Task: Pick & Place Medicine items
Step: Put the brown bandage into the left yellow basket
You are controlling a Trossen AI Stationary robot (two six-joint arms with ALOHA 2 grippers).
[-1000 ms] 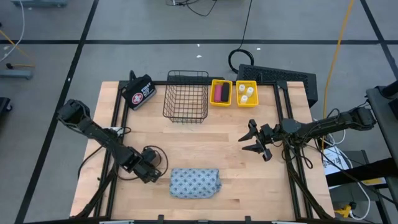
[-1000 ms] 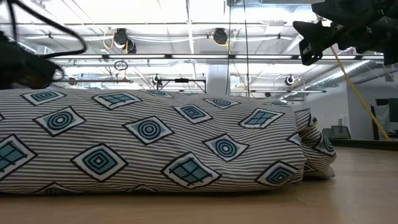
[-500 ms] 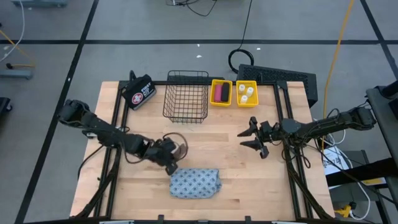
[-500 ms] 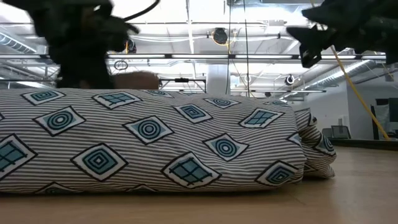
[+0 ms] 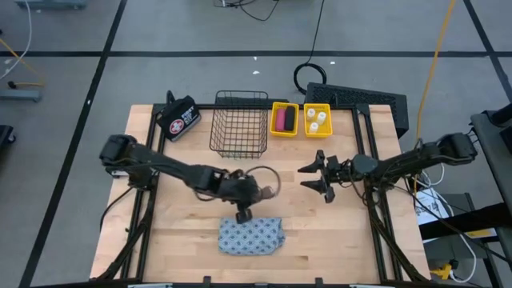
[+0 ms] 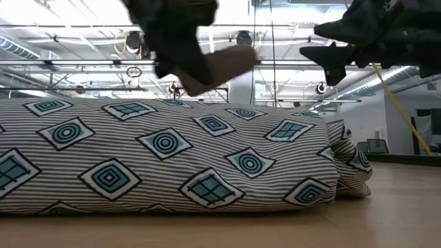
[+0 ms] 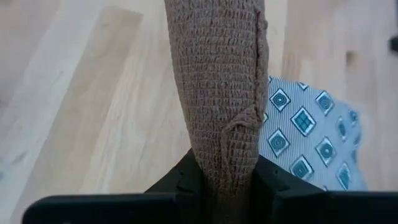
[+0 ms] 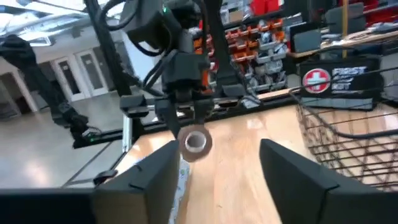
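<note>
Closest to the front edge of the table is the blue-grey patterned pouch, lying flat on the wood and filling most of the low view. Right above its back edge hangs the left gripper, with the left arm stretched long from the left side of the table toward the middle, wrist tipped downward. It's clamped on a brown wrap roll; the wrist view shows the roll squeezed between the two dark fingers and sticking out forward, with a corner of the pouch beyond it. In the low view the roll is up in the air, clear of the pouch. The right gripper is a bit further back and off to the right, arm reaching in from the right edge, held level above the wood, fingers spread wide and holding nothing, pointed at the left gripper. Along the back there's a wire basket, then two yellow bins: one has the pink roll, the other the white bottles. A black first-aid bag sits at the back left corner.
</note>
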